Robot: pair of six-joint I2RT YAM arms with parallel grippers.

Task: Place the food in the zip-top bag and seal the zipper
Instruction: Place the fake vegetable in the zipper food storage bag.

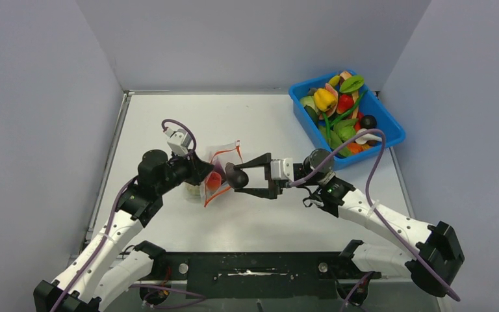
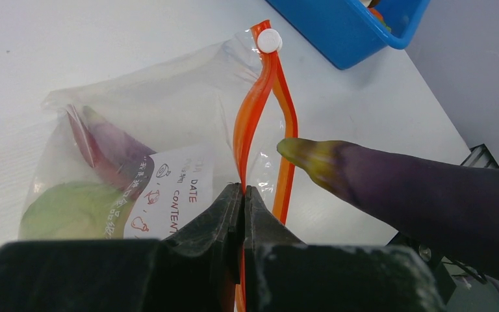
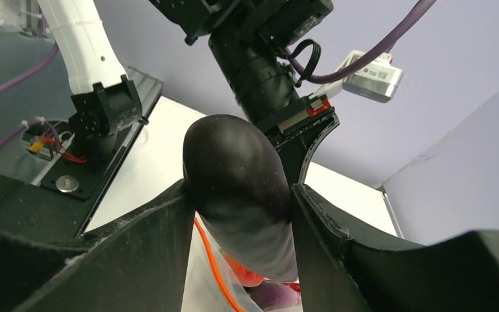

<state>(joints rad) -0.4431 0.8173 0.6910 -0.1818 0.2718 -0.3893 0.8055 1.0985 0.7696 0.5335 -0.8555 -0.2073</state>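
Note:
The clear zip-top bag (image 2: 162,123) hangs from my left gripper and holds a green round food (image 2: 71,208) and a purple-red one (image 2: 107,146). My left gripper (image 2: 243,190) is shut on one side of the orange-red zipper (image 2: 250,123), holding the mouth open. A white slider (image 2: 269,40) sits at the zipper's far end. My right gripper (image 3: 239,195) is shut on a dark purple eggplant (image 3: 240,188), whose yellowish tip (image 2: 305,153) points at the bag's mouth. In the top view the eggplant (image 1: 236,175) is at the bag (image 1: 224,156), between both grippers.
A blue tub (image 1: 345,117) full of toy fruits and vegetables stands at the back right. White walls close in the table on three sides. The left arm's wrist is to the left of the right gripper.

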